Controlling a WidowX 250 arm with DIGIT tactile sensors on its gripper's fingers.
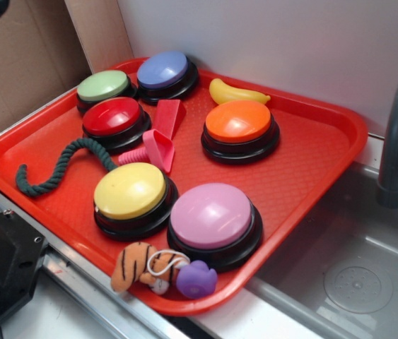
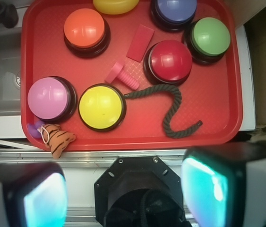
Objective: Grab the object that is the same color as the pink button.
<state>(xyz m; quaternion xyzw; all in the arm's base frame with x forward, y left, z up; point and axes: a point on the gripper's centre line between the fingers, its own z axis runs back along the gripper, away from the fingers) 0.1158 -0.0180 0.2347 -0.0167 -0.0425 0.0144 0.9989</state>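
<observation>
On the red tray, six dome buttons are set out, and the hot-pink toy is seen lying on its side near the middle, between the red button and the yellow button, its ribbed stem pointing toward the dark green rope. A red wedge is placed just beside its cup end. The pink button is found at the tray's near edge, next to a stuffed tiger and a small purple toy. In the wrist view, the gripper is held off the tray with its fingers spread wide apart, nothing being pinched between them.
</observation>
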